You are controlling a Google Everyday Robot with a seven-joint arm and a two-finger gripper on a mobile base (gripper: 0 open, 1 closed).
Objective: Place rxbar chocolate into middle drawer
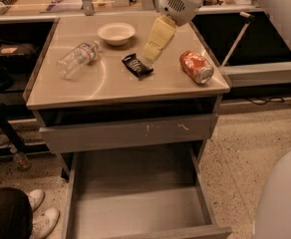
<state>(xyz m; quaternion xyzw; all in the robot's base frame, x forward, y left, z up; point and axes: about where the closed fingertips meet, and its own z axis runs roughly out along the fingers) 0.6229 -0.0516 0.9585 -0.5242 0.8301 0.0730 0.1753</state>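
The rxbar chocolate (137,65), a small black-wrapped bar, lies flat near the middle of the cabinet top. My gripper (150,55) hangs from the upper right, its pale yellow tip just above and to the right of the bar, apart from it. The middle drawer (135,205) is pulled out wide open below, at the bottom of the view, with a bare grey floor. Nothing is in the gripper that I can see.
An orange-red soda can (197,66) lies on its side to the right of the bar. A white bowl (116,33) sits at the back and a clear plastic bottle (77,59) lies at the left. A scratched grey drawer front (130,131) is above the open drawer. A person's shoes (41,215) are at the bottom left.
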